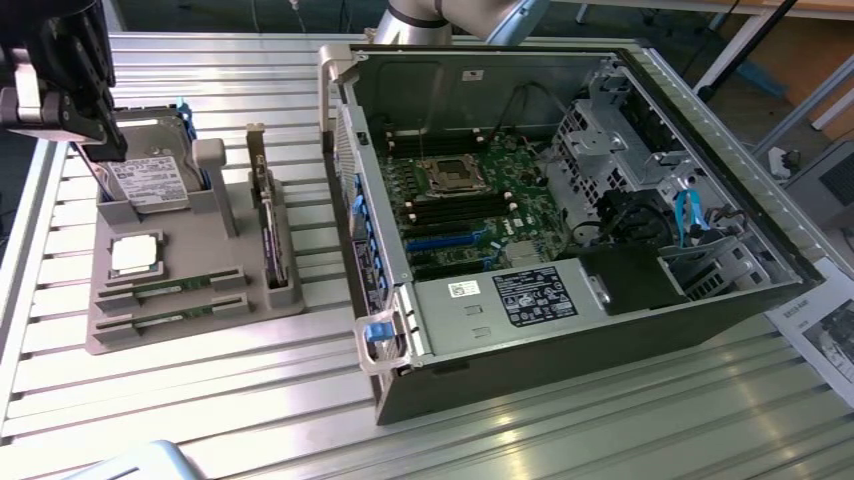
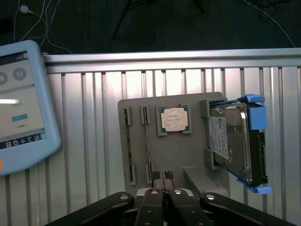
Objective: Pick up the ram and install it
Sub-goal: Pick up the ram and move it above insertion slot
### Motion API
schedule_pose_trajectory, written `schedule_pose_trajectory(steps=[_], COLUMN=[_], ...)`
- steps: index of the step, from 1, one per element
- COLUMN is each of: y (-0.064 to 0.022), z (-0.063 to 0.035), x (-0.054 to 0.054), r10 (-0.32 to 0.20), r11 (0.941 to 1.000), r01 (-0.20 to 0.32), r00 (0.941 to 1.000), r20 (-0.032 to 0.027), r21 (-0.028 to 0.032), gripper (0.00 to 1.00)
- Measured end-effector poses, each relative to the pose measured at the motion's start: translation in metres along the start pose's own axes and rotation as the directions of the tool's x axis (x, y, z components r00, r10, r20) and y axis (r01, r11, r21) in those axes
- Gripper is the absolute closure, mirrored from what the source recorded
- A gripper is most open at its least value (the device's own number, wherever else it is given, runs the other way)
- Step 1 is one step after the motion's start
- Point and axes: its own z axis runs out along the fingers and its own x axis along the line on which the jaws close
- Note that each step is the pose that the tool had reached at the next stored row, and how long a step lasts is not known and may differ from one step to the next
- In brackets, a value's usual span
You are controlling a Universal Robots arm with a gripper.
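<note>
Your black two-fingered pincer has its fingers pressed together, with nothing between them. In the exterior view you see it hanging at the far left, above the end of the grey plastic parts holder where the silver hard drive in its blue bracket stands on edge.

Just beyond the fingertips in your wrist view lie the two long, thin green circuit-board strips you are after. The ram strip nearer the processor and the outer ram strip sit side by side and parallel, each on edge in its own slot of the holder, untouched. Beside them the square silver processor chip lies flat in its recess, between the strips and the hard drive. A tall dark expansion card stands upright along the holder's side towards the exterior view's right.

Further that way, the black open computer case lies on its side with its green motherboard exposed. Everything rests on the ribbed aluminium table, where a pale-blue-framed tablet also lies.
</note>
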Motion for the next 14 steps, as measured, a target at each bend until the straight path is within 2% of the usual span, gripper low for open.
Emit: schedule_pose_trajectory(steps=[8, 14], y=[-0.0002, -0.0005], z=[0.0074, 0.0165], x=[0.001, 0.003], r10=[0.000, 0.000], r11=[1.0000, 1.0000], r01=[0.000, 0.000], r00=[1.0000, 1.0000], r20=[-0.0001, 0.0000], r21=[-0.0002, -0.0001], gripper=[0.90, 0.90])
